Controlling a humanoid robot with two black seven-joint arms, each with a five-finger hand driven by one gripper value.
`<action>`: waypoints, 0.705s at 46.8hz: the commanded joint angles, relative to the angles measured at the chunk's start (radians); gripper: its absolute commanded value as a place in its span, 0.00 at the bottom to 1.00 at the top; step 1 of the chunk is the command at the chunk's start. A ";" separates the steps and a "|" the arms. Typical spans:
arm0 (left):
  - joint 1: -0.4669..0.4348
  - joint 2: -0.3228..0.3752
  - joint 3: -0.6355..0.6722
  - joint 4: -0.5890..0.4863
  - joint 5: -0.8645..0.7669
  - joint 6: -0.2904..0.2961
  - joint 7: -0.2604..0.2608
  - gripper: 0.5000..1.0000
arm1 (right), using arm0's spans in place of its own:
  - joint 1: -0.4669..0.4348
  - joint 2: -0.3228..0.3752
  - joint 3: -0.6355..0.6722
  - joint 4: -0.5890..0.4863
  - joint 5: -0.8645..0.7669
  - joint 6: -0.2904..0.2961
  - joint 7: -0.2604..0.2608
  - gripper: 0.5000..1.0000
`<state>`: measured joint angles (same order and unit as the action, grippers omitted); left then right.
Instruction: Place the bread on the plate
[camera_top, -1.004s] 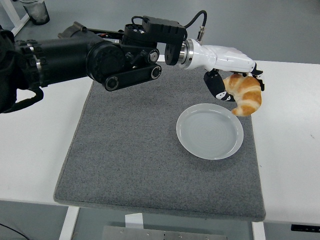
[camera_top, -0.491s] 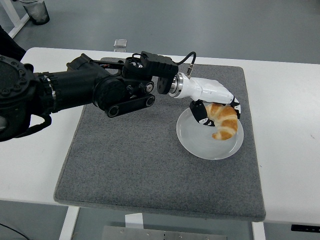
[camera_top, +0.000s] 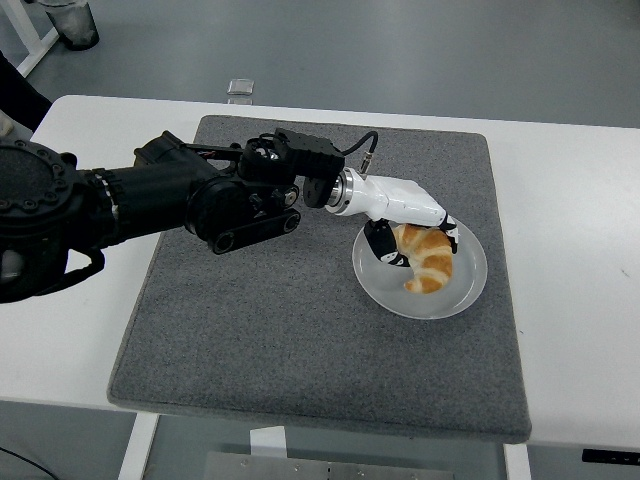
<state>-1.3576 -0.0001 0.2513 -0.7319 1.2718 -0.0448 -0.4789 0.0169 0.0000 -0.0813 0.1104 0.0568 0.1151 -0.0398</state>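
Croissant (camera_top: 427, 259) now down onto plate (camera_top: 467, 290), moved in from the right; left hand (camera_top: 405, 235) still gripping it — release next, prob.

golden-brown, banded croissant bread (camera_top: 428, 265); plain pale-grey round plate (camera_top: 470, 292); speckled charcoal felt mat (camera_top: 300, 330); white table (camera_top: 570, 250); white-and-black left hand (camera_top: 408, 228)

Grey mat (camera_top: 300, 330) on white table (camera_top: 570, 250); dark bin (camera_top: 72, 22) on floor beyond.
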 joint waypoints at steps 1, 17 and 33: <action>0.005 0.000 0.000 0.002 0.000 0.000 0.002 0.00 | 0.000 0.000 0.000 0.000 0.000 0.000 0.000 0.90; 0.026 0.000 0.016 0.008 0.006 0.006 0.003 0.00 | 0.000 0.000 0.000 0.000 0.000 0.000 0.000 0.90; 0.052 0.000 0.019 0.055 0.006 0.065 0.005 0.00 | 0.000 0.000 0.000 0.000 0.000 0.000 0.000 0.90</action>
<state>-1.3102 -0.0001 0.2697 -0.6896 1.2783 -0.0040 -0.4741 0.0170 0.0000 -0.0813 0.1104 0.0568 0.1150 -0.0398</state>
